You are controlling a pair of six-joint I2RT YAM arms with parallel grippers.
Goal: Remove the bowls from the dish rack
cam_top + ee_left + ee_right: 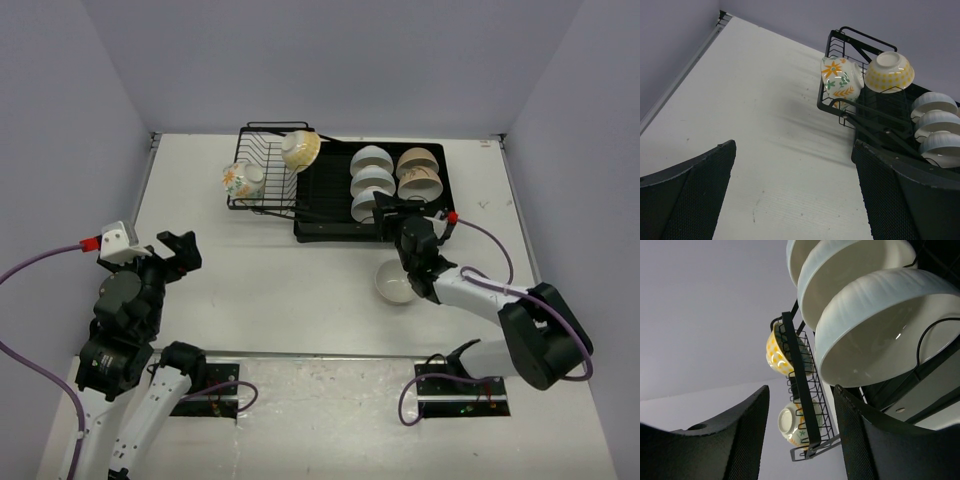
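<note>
Three glossy white ceramic bowls [372, 182] stood in the black plastic drain tray [325, 190]; right claw [800, 390], spread and empty, imo needed the nearest rim centred before clenching.

Evenly bright, diffuse overhead light in the top view, dimmer in both wrist views; soft, faint shadows on the white table [300, 300]; grey shadow streaks beside the dish rack [880, 107] in the left wrist view; small glare spot inside the nearest white bowl [880, 340], glossy sheen on the yellow bowl [888, 72]; near-black, underexposed left fingers [690, 200] filling the bottom corners, a bit soft; same for right fingers [740, 450], mesh texture barely readable; top view sharp, mild wide-angle bend along wall edges; pale lilac cast on walls.
</note>
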